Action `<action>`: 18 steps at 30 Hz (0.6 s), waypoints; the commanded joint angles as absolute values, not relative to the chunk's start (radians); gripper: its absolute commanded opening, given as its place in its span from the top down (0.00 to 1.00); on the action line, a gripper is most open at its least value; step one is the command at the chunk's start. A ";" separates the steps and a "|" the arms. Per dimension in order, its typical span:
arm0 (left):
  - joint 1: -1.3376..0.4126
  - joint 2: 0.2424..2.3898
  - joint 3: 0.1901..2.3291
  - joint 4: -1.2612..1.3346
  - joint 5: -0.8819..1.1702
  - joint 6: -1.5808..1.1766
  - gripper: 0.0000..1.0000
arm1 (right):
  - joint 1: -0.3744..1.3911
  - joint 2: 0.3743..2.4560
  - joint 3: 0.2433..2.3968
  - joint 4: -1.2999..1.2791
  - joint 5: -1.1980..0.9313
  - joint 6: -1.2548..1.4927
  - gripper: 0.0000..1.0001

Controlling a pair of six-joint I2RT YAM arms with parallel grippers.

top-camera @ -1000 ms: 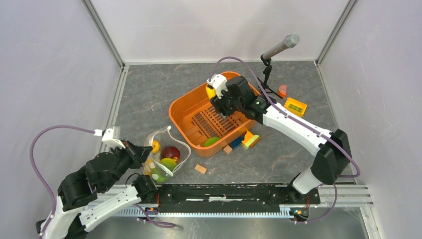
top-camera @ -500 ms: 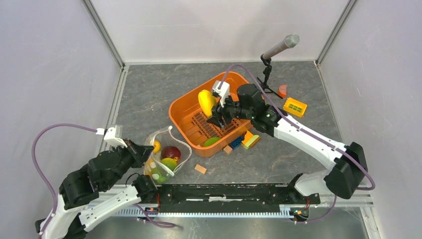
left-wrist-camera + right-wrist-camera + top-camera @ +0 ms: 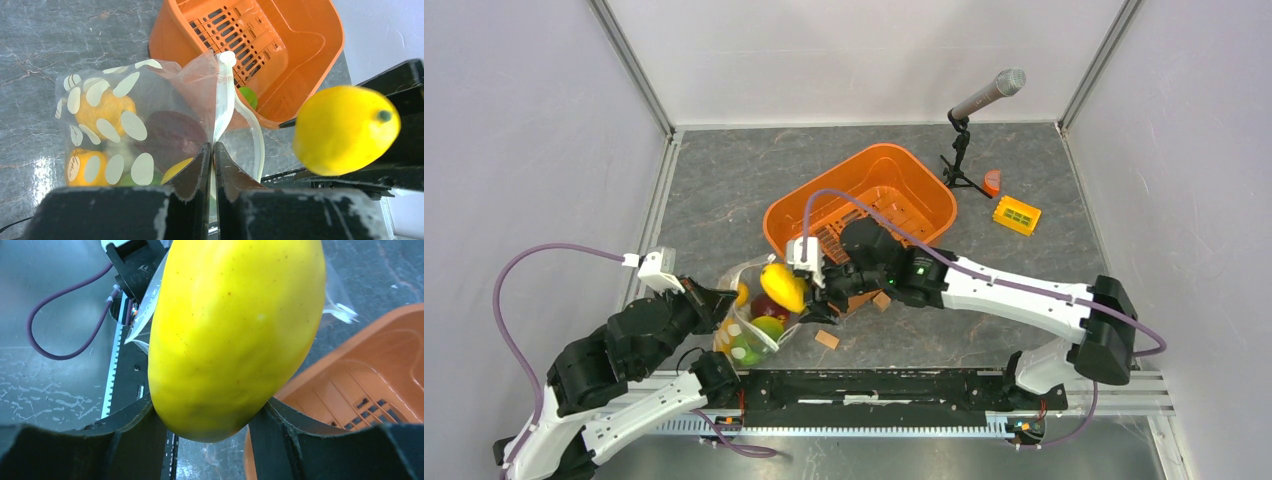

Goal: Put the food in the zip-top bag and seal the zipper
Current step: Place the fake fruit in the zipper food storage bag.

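The zip-top bag [image 3: 759,325] lies left of the orange basket, mouth open toward it. It holds a dark red piece [image 3: 172,135], a yellow-orange piece [image 3: 102,107] and green pieces [image 3: 744,350]. My left gripper [image 3: 721,305] is shut on the bag's white zipper strip [image 3: 225,95] at the near edge of the mouth [image 3: 212,150]. My right gripper [image 3: 802,297] is shut on the yellow pepper [image 3: 784,288] and holds it just above the bag's mouth. The pepper fills the right wrist view [image 3: 235,335] and shows at right in the left wrist view [image 3: 345,130].
The orange basket [image 3: 904,170] stands behind the bag, with a green piece [image 3: 248,96] in its near corner. A tan cube [image 3: 827,340] lies right of the bag. A microphone stand [image 3: 959,160], an orange piece [image 3: 992,183] and a yellow block [image 3: 1018,215] are at the back right.
My right arm has carried the yellow pepper out of the basket, left and toward the front, to above the bag's mouth. The left gripper has kept its hold on the bag.
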State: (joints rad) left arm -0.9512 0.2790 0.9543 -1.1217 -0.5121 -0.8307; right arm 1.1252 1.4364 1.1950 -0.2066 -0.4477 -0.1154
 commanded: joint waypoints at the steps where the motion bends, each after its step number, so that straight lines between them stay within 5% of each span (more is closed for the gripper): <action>1: -0.954 0.290 0.956 -1.063 -0.499 -0.841 0.88 | 1.172 1.512 1.311 -0.283 -0.391 -0.167 0.83; 10: -0.953 0.292 0.963 -1.062 -0.497 -0.841 0.88 | 1.238 1.655 1.472 -0.451 -0.227 -0.215 0.74; 16: -0.953 0.288 0.963 -1.062 -0.499 -0.840 0.88 | 1.239 1.661 1.476 -0.452 -0.213 -0.213 0.50; 18: -0.954 0.287 0.962 -1.063 -0.500 -0.839 0.88 | 1.238 1.658 1.473 -0.446 -0.217 -0.214 0.50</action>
